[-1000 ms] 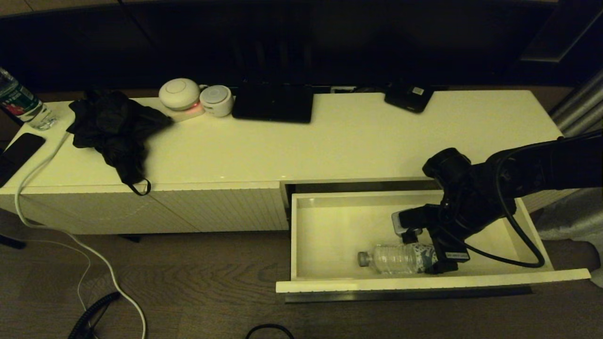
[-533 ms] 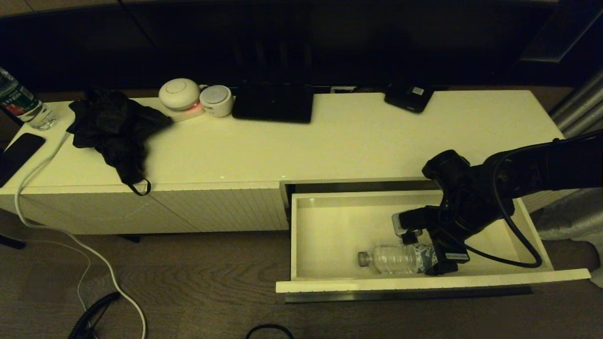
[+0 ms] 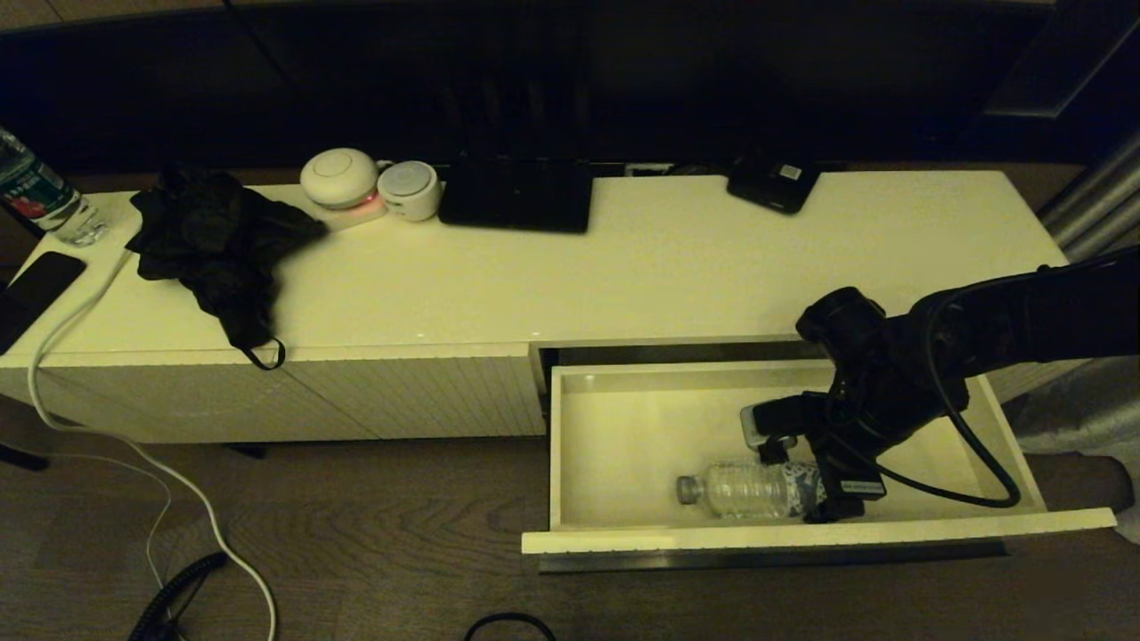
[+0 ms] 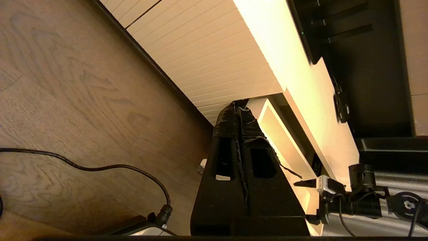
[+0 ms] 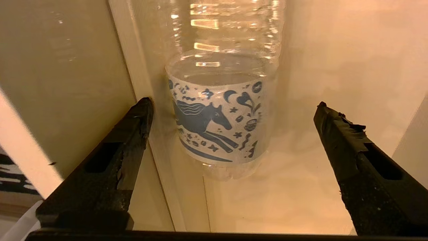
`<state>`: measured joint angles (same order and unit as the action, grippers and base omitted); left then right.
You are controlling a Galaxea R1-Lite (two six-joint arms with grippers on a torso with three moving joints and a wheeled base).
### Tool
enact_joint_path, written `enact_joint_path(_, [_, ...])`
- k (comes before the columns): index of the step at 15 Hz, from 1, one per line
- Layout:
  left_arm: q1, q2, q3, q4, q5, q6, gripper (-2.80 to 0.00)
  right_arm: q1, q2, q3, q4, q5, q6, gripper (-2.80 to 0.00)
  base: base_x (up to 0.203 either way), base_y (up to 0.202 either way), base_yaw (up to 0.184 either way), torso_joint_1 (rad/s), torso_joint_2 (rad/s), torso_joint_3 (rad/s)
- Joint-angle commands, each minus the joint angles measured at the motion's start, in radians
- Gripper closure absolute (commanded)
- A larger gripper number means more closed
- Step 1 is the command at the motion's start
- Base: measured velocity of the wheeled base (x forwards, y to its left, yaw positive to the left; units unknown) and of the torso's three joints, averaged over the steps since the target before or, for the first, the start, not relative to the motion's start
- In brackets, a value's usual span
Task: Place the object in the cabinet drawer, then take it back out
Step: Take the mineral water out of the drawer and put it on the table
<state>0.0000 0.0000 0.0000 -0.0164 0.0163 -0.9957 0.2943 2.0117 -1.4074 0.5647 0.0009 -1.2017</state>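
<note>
Clear thin plastic makes the water bottle (image 5: 219,110) light, slick and crushable, so the wide-open right gripper (image 5: 230,134) in the cabinet drawer (image 3: 802,537) should close gently around its labelled end.

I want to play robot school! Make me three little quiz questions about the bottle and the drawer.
1. True or false: the water bottle stands upright in the drawer.
2. The right pincer is: A) squeezing the bottle, B) open with a finger on each side of the bottle's label end, C) pulling the drawer handle.
3. Fill in: the other bottle stands on the cabinet top at its far ____ end.

Key:
1. False, it lies on its side.
2. B.
3. Left.
</note>
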Motion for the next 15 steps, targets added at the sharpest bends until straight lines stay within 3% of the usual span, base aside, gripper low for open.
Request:
enact_joint_path(1, [0.0, -0.002, 0.0, 0.0, 0.001, -0.006, 0.0, 0.0, 0.01, -0.005, 0.001, 0.001, -0.007, -2.8, 0.0, 0.0, 0.0, 0.0, 0.0, 0.0])
enact_joint_path(15, [0.0, -0.002, 0.0, 0.0, 0.001, -0.006, 0.0, 0.001, 0.037, -0.008, 0.001, 0.007, -0.007, -2.8, 0.0, 0.0, 0.0, 0.0, 0.0, 0.0])
